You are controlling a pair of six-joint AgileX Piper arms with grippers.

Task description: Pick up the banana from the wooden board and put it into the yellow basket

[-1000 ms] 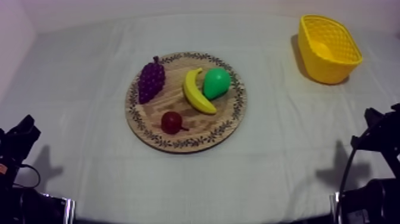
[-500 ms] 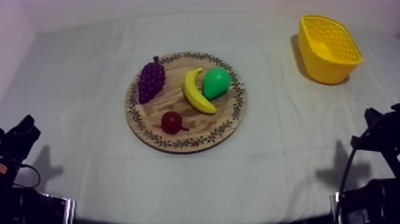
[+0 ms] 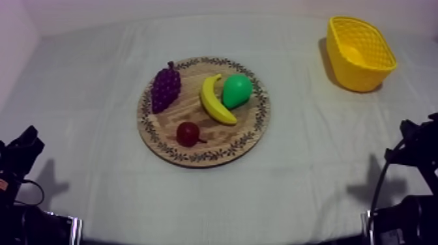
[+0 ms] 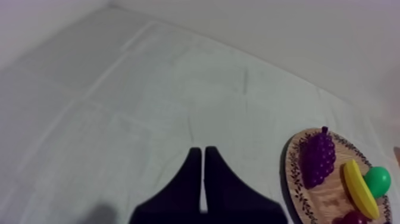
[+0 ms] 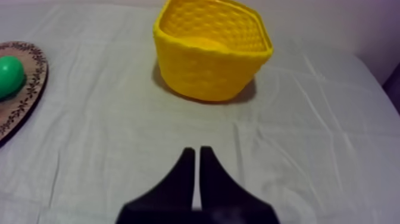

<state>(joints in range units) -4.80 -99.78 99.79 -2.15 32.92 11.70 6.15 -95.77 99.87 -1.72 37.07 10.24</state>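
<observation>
The banana (image 3: pixel 217 101) lay on the wooden board (image 3: pixel 171 124), touching the pear (image 3: pixel 236 90). The yellow basket (image 3: pixel 355 75) stood well apart. The left gripper (image 4: pixel 199 150) and the right gripper (image 5: pixel 197 150) each had the fingers together, on nothing.

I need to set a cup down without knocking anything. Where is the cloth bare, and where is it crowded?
Bare cloth: the wide strip between the wooden board and the yellow basket; the stretch left of the board; the near band in front of it. Crowded: the board itself, with grapes, banana, pear and small red fruit close together.
</observation>
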